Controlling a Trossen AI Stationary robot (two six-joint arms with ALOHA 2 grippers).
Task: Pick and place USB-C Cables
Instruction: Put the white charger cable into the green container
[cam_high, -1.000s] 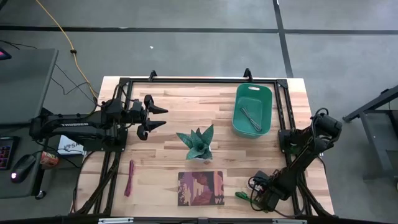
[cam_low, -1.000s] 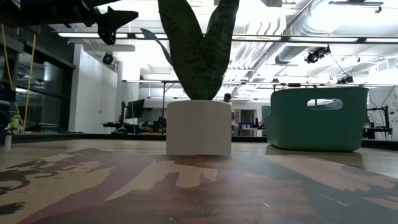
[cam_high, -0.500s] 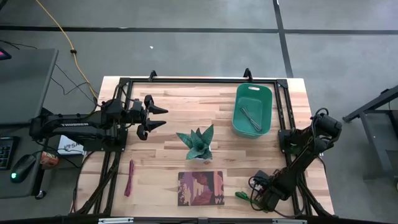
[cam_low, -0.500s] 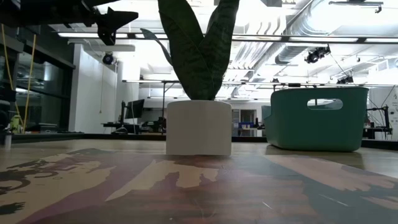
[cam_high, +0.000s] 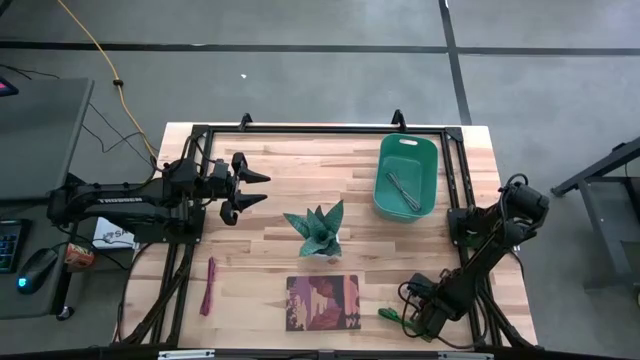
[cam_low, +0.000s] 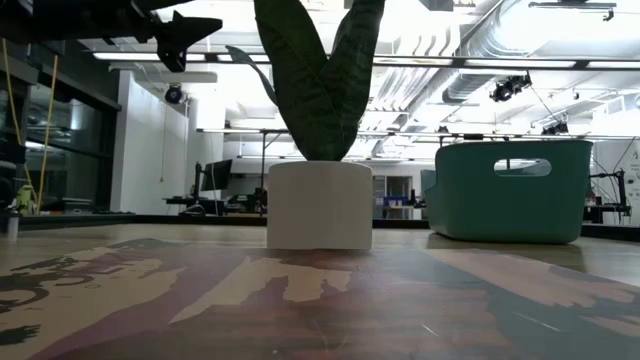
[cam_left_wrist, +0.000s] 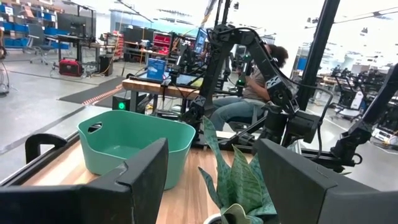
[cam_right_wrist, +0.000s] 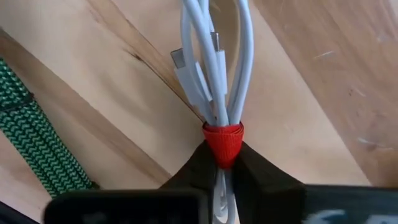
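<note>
Right gripper (cam_right_wrist: 222, 171) pinched on white cable (cam_right_wrist: 214, 74) at its red tie, low on table near the book (cam_high: 322, 303), ready to lift toward green bin (cam_high: 406, 178); left gripper (cam_high: 250, 189) idle, spread open.

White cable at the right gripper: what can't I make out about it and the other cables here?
- White cable: in the right wrist view the right gripper is shut on it at the red tie; its far end is cut off by the picture's edge. In the high view the arm hides it.
- Green cable: cut off by the edge in the wrist view, tiny in the high view.
- Cable in the bin: too small to identify.
- Low view: shows no cables.
</note>
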